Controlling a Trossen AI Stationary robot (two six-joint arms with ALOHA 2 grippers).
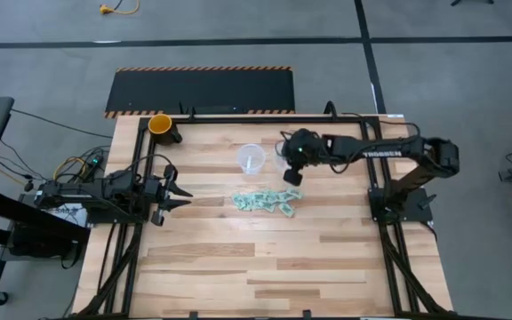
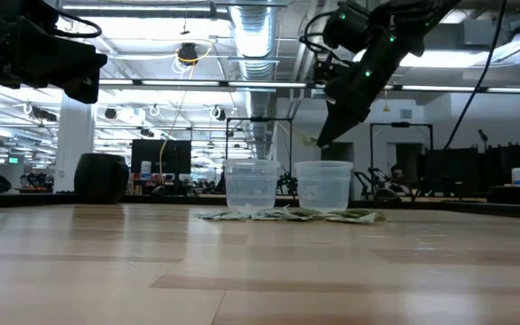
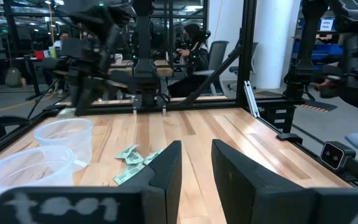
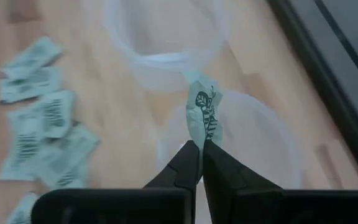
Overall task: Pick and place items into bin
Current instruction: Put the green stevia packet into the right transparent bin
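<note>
right gripper [image 4: 201,148]: pinches one packet [image 4: 202,112], held above a clear cup [image 4: 272,134]
packets [image 1: 263,202]: heap on table [image 1: 238,267], just in front of both cups
left gripper [image 1: 181,196]: fingers apart, at left edge, idle

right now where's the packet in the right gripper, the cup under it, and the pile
packet [image 4: 202,113], right wrist view, printed face
clear cup [image 4: 263,134], right wrist view, inner wall
pile of packets [image 1: 263,202], high view, middle

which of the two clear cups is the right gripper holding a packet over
The clear cup nearer the right arm's side. The right gripper holds a packet right above its open mouth; the other clear cup sits beside it.
</note>
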